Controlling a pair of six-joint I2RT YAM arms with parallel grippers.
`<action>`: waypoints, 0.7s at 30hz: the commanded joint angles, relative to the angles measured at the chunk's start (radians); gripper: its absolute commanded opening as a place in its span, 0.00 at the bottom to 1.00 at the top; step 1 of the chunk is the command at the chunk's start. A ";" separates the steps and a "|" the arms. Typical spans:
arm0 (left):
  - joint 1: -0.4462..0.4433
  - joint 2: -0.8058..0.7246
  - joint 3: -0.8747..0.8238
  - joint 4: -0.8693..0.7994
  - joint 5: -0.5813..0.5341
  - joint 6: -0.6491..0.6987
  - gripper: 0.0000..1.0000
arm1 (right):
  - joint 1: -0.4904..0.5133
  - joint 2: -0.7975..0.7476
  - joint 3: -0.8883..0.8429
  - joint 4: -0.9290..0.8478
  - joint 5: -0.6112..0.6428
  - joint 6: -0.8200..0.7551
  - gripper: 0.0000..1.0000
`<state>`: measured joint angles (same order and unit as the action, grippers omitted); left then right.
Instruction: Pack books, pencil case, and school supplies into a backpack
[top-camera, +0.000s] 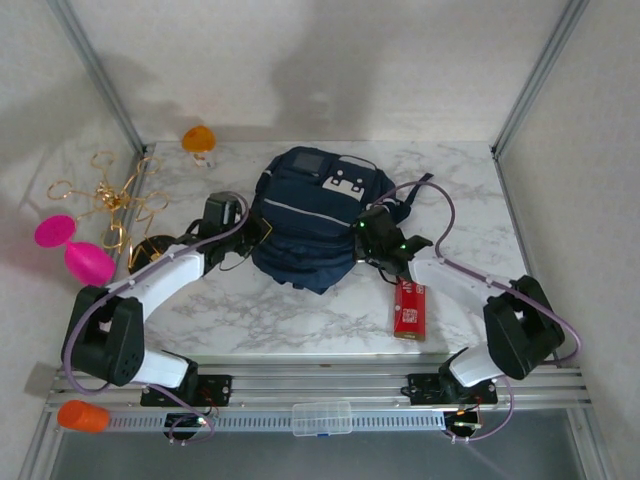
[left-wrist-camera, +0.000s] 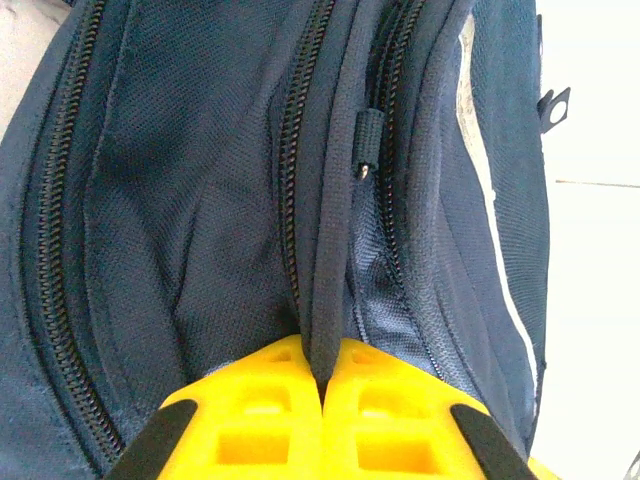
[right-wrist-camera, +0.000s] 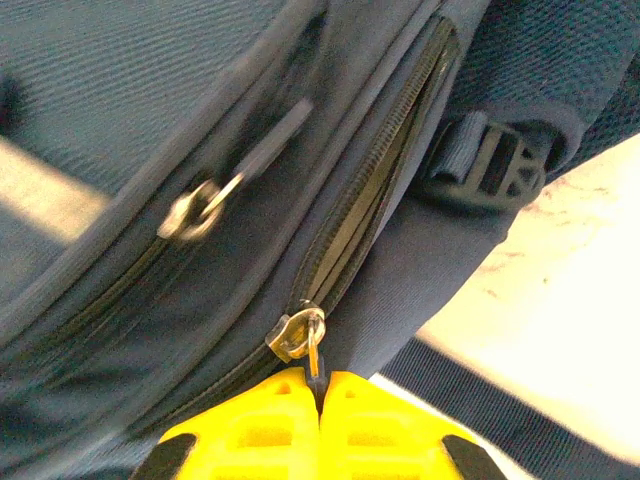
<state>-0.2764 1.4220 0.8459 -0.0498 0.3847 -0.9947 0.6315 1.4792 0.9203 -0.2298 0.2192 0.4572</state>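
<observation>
Pinching fabric ridge (left-wrist-camera: 325, 250) of backpack (top-camera: 305, 225) with left end effector (left-wrist-camera: 322, 368), gripping zipper pull (right-wrist-camera: 300, 335) with right end effector (right-wrist-camera: 320, 385); leaving red box (top-camera: 409, 308) unpacked on table (top-camera: 260, 310), lower right.

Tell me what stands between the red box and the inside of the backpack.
The red box lies on the table just right of the backpack, with no object between them. The pack itself blocks it: from above it looks shut, though the zipper above the pull pinched by the right gripper looks parted.
</observation>
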 joint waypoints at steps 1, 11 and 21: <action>0.081 0.012 0.043 -0.053 -0.114 0.114 0.00 | -0.114 0.048 0.033 -0.042 0.235 -0.027 0.00; 0.148 0.091 0.154 -0.151 -0.083 0.269 0.00 | -0.217 0.184 0.155 0.038 0.283 -0.128 0.00; 0.177 0.154 0.233 -0.222 -0.068 0.374 0.00 | -0.305 0.288 0.220 0.143 0.135 -0.237 0.00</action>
<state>-0.1848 1.5707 1.0435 -0.1989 0.4656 -0.6918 0.4362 1.7321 1.0992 -0.0704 0.1360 0.2195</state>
